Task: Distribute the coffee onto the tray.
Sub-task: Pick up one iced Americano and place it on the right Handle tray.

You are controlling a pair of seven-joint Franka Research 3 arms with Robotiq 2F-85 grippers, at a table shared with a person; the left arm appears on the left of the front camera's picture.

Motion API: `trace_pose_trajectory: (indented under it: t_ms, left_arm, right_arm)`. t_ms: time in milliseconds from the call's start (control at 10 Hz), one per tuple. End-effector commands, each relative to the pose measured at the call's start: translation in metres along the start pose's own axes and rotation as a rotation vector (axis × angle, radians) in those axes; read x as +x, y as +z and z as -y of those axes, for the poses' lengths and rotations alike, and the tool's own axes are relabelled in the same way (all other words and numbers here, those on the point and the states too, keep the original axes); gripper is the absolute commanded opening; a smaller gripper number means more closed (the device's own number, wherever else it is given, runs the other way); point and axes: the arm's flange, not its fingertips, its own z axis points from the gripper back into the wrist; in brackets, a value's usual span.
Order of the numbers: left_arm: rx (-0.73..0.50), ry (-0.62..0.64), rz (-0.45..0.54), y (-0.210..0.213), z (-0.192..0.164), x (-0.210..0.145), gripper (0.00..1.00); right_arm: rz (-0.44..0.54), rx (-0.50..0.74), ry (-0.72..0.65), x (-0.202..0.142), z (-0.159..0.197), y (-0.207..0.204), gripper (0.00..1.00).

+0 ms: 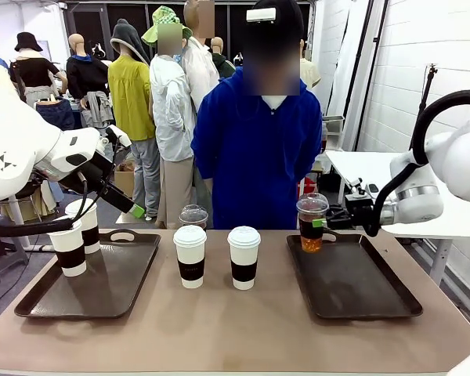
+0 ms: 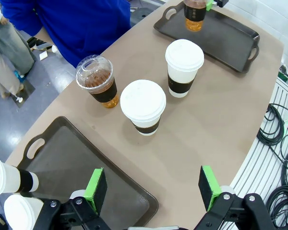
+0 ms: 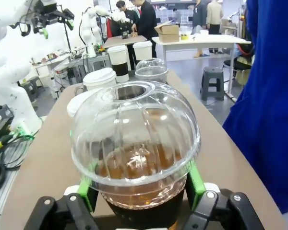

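The right gripper (image 1: 323, 223) is clamping one clear dome-lidded iced coffee (image 1: 311, 225) just below its lid, its green pads (image 3: 194, 181) pressing on either side of the cup; the cup is standing upright over the far left corner of the right tray (image 1: 360, 286), beside that tray's far handle, though whether its base is touching the tray cannot be told. Just to the left of the right tray, the inner paper cup (image 1: 244, 258) is standing on the table (image 1: 243, 329); the outer paper cup (image 1: 190, 256) is standing one place farther left, close beside it, both wearing white lids and brown sleeves. The second iced coffee (image 1: 193, 215) is sitting behind the outer paper cup, about level with the right tray's far part, in front of a person in blue (image 1: 258, 149). Well apart from the right tray, at the table's opposite end, the left tray (image 1: 117, 274) is carrying the front tray cup (image 1: 69, 247) and the rear tray cup (image 1: 86, 223). The left gripper (image 1: 137, 210) is hovering above the left tray's near right part, well left of the right tray; its jaws are standing wide apart, gripping nothing.
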Motion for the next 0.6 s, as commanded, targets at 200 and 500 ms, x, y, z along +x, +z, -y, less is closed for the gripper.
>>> trace_pose_trajectory:
  t_ms: [200,500]
  left_arm:
    - [-0.004,0.003,0.004,0.001,-0.001,-0.001,1.0]
    - [-0.004,0.003,0.004,0.001,-0.001,-0.001,1.0]
  right_arm:
    - [0.043,0.024,-0.007,-0.012,-0.049,0.014,0.86]
    - [0.046,0.056,-0.033,-0.029,-0.077,0.017,0.86]
